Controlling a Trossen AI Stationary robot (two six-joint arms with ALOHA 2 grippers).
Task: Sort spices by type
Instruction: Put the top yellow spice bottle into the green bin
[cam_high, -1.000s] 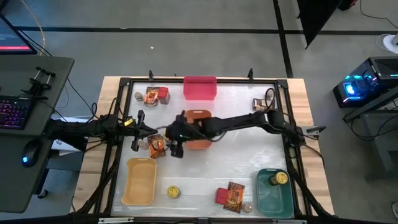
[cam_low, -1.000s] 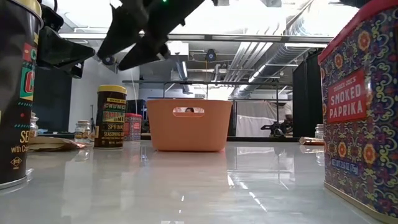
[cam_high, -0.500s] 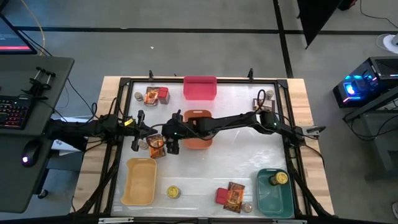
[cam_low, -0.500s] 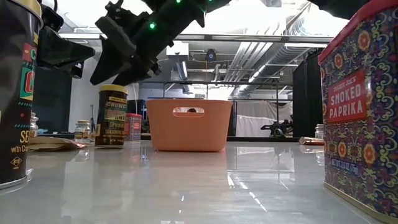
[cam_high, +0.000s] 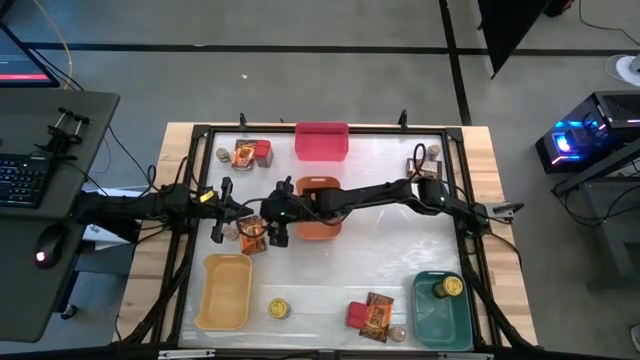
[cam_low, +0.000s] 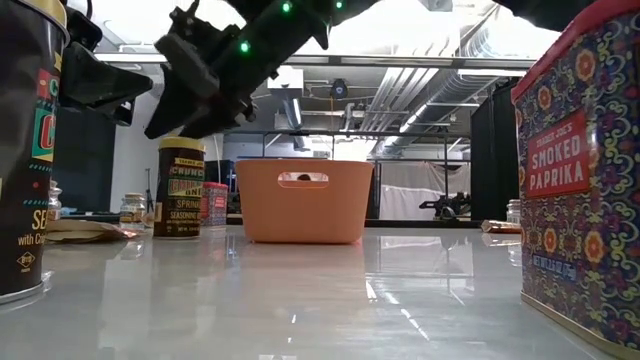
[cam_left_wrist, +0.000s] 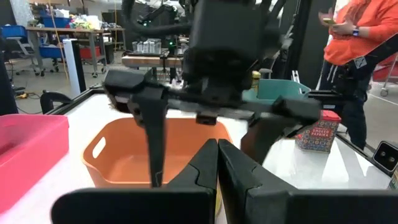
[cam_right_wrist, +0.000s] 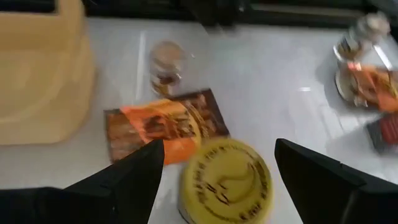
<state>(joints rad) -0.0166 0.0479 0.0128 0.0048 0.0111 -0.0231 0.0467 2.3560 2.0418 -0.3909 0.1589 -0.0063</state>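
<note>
Right gripper (cam_right_wrist: 214, 162) fingers (cam_right_wrist: 134, 171) spread wide, yellow-topped tin (cam_right_wrist: 225, 182) standing between them, not gripped. Orange-brown packet (cam_right_wrist: 163, 129) lies just beside the tin, tiny jar (cam_right_wrist: 165, 62) beyond, near the table's left edge. Left gripper (cam_left_wrist: 217, 168) fingers pressed together, empty, facing the orange bin (cam_left_wrist: 124, 155).

Overhead, table-level, two wrist views

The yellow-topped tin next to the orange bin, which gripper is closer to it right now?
Right. The right gripper hangs directly over the yellow-topped tin, fingers open either side of it. The left gripper waits just beyond the tin, on the side away from the orange bin, shut.
</note>
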